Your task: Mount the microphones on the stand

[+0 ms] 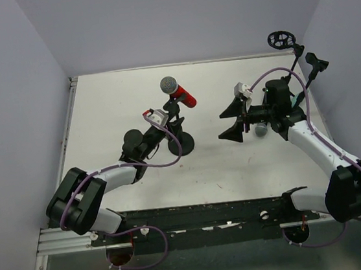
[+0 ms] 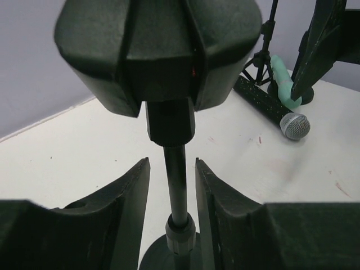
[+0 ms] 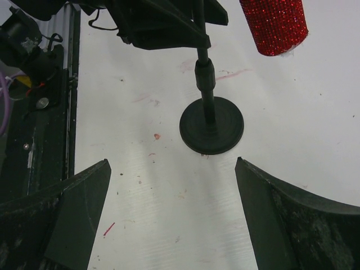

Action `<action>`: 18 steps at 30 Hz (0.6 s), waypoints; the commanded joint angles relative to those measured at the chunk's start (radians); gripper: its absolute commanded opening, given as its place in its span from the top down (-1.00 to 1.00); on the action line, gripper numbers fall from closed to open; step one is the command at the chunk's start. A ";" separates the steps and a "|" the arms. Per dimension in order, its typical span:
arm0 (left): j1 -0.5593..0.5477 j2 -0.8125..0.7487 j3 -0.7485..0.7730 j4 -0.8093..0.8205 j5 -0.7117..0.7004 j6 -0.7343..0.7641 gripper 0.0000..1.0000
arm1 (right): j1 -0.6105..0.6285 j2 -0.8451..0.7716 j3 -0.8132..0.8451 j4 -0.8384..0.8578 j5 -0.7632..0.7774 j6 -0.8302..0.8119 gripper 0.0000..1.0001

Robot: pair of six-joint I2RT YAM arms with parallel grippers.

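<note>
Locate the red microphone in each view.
Top external: red microphone, upper centre, tilted.
Left wrist: not in view.
Right wrist: top right corner, glittery body only.
Shared landmark: round stand base, seen in all three.

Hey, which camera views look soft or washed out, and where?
Left wrist: the stand's clip fills the top, close and slightly soft; the black microphone behind is sharper. Right wrist: a pale glare band on the table, the red microphone crisp. Top external: even light, faint shadows.
</note>
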 commanded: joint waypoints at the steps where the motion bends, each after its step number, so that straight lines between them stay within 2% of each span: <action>1: -0.006 0.021 0.036 0.080 -0.025 0.002 0.13 | 0.001 0.013 0.026 -0.025 -0.041 -0.019 -1.00; 2: -0.006 0.026 0.042 0.083 -0.026 0.002 0.18 | 0.001 0.013 0.026 -0.028 -0.043 -0.022 -1.00; 10: -0.006 0.015 0.051 0.087 -0.012 -0.004 1.00 | 0.001 0.036 0.027 -0.033 -0.036 -0.024 -1.00; 15: 0.013 -0.020 0.081 0.018 -0.031 -0.010 1.00 | 0.000 0.038 0.029 -0.042 -0.035 -0.031 -1.00; 18: 0.069 -0.029 0.094 0.015 -0.039 -0.044 1.00 | 0.001 0.036 0.038 -0.059 -0.036 -0.044 -1.00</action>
